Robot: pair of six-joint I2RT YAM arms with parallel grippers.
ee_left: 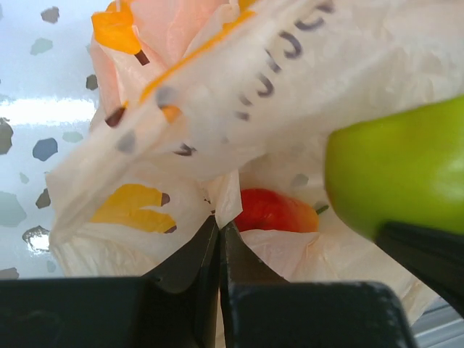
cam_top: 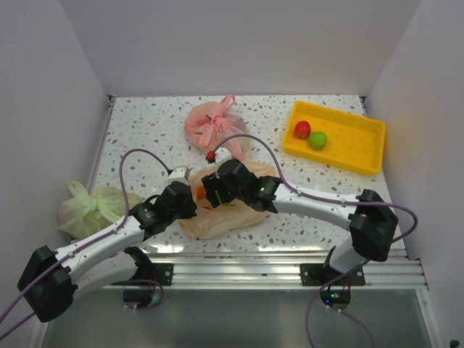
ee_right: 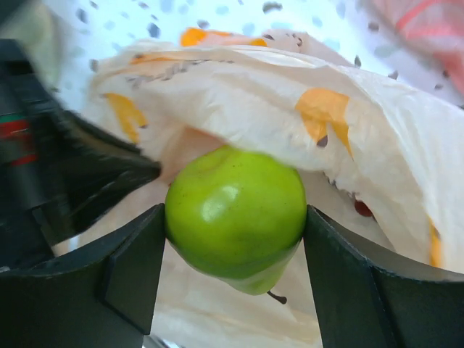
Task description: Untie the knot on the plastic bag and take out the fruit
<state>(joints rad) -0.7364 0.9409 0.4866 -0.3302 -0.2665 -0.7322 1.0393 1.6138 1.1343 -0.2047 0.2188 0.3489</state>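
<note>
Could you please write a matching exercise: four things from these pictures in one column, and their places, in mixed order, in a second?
1 pink bag
2 pale green bag
3 green pear
4 yellow tray

a between the fingers of the right pincer
b leftmost of all
c far right
d far middle, knotted

Pairs: 1-d, 2-b, 3-a, 4-c
</note>
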